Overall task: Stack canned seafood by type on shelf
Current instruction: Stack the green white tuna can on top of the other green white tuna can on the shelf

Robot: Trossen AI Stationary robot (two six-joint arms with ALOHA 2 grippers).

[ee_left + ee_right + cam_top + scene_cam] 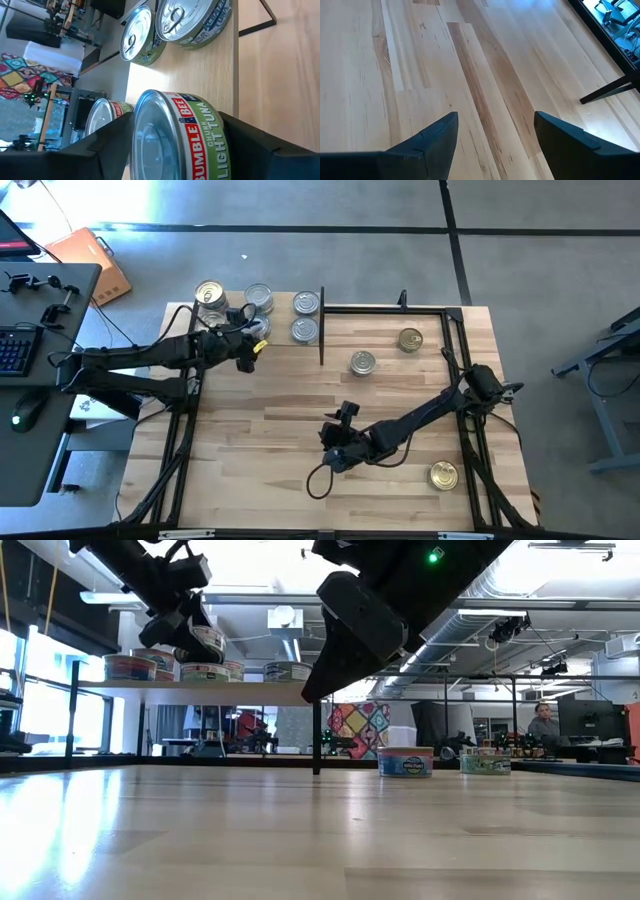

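Observation:
The shelf (281, 318) stands at the table's far left and bears several tins, among them a gold-topped one (210, 293) and silver-topped ones (306, 303). In the low view the shelf board (240, 692) carries a row of tins (288, 671). My left gripper (250, 348) is opening around a green-labelled tuna tin (200, 140) just above the shelf's near edge. My right gripper (338, 422) is open and empty above the table's middle; it also shows in the right wrist view (495, 122). Three tins rest on their bases on the table (362, 362), (410, 340), (443, 475). My left gripper has the tuna tin between its two opening fingers (260, 145). One finger is at the silver flat end (150, 145) and the other at the opposite end. The fingers come about level from the table's left. The tin is above the shelf board (205, 640).
Black metal frame rails (385, 308) run along the table's far and right sides. The shelf's black upright (322, 330) stands beside the silver tins. A desk with a keyboard (15, 350) is left of the table. A person (545, 725) sits far behind.

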